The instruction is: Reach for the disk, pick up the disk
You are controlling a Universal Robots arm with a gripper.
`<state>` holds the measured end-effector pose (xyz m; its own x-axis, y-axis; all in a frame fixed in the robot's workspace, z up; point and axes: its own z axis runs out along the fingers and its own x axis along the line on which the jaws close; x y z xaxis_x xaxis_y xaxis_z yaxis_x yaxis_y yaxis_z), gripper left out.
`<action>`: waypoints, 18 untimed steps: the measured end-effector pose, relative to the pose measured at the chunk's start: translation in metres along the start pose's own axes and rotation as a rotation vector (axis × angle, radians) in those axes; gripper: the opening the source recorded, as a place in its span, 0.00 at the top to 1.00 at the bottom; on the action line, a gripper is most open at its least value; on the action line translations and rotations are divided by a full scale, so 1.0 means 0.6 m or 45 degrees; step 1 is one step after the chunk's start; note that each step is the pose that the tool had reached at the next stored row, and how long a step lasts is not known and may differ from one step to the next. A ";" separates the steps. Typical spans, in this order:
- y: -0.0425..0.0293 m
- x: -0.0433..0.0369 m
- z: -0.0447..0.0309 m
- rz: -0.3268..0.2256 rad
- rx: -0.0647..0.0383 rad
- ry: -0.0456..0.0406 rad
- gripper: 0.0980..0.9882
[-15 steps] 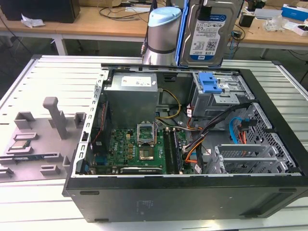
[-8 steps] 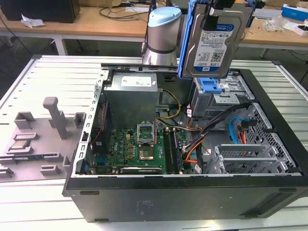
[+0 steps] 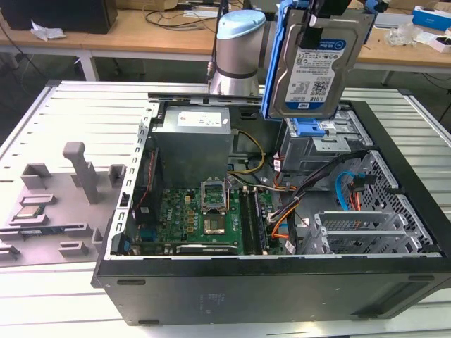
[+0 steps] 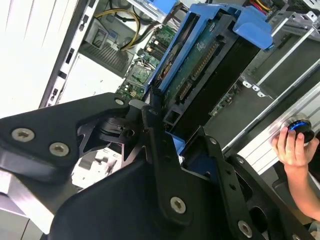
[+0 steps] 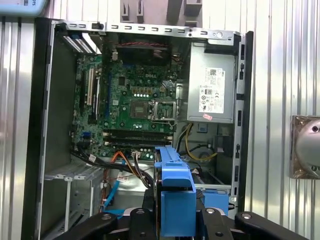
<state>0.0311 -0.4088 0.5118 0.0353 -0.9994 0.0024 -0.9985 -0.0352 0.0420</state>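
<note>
The disk (image 3: 317,67) hangs upright above the back of the open computer case (image 3: 268,282). It is a silver drive with a white-and-blue label and a blue carrier frame along its edges. My gripper (image 3: 318,21) is shut on its upper end, lifting it clear of the drive bay (image 3: 320,137). In the second wrist view the disk (image 4: 200,65) shows edge-on, its circuit side and blue frame reaching away from the gripper (image 4: 175,120). In the first wrist view the blue frame (image 5: 175,190) sits clamped between the black fingers (image 5: 146,207).
Inside the case lie the motherboard (image 3: 204,218), the power supply (image 3: 194,137), loose cables (image 3: 296,204) and card brackets (image 3: 366,232). A grey fixture (image 3: 63,204) lies at the exterior view's left. A person's hand (image 4: 295,155) rests on a knob (image 4: 300,127) beside the case.
</note>
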 end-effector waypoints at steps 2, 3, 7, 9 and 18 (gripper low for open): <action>0.000 0.005 0.000 0.000 0.000 0.000 0.70; 0.000 0.008 0.000 0.000 0.000 0.000 0.70; 0.001 0.025 0.000 0.000 0.000 0.000 0.70; 0.001 0.038 0.001 0.000 0.000 0.000 0.70; 0.003 0.070 0.001 0.000 0.000 0.000 0.70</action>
<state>0.0311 -0.4509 0.5113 0.0352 -0.9994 0.0022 -0.9985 -0.0351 0.0419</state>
